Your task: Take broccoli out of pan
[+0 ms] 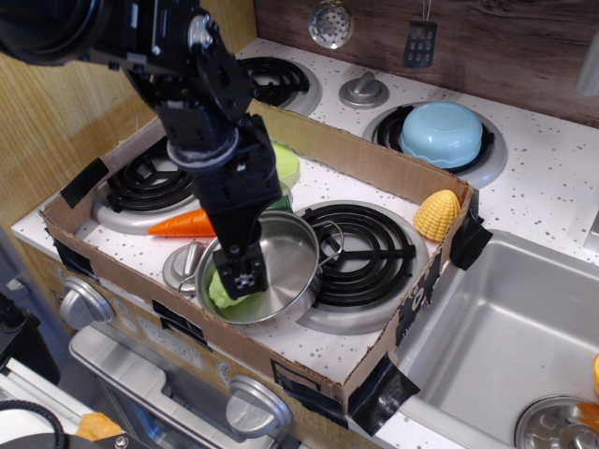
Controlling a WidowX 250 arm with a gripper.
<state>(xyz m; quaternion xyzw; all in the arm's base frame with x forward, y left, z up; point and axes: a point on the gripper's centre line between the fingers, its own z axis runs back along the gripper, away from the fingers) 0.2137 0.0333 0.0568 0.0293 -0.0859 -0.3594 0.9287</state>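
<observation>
Where the cardboard box (374, 168) frames the burners, the black robot arm (201, 122) reaches down into the steel pan (281, 257). Its jaws sit right over the broccoli (219, 291), which lies at the pan's near-left edge; whether they are open or closed on it I cannot tell. A carrot (182, 224) lies just beside the pan.

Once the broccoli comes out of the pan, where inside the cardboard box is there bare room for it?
The right front burner, between pan and corn, is bare. The left burner is not. Around the carrot, plate and claw over the broccoli it is crowded.
</observation>
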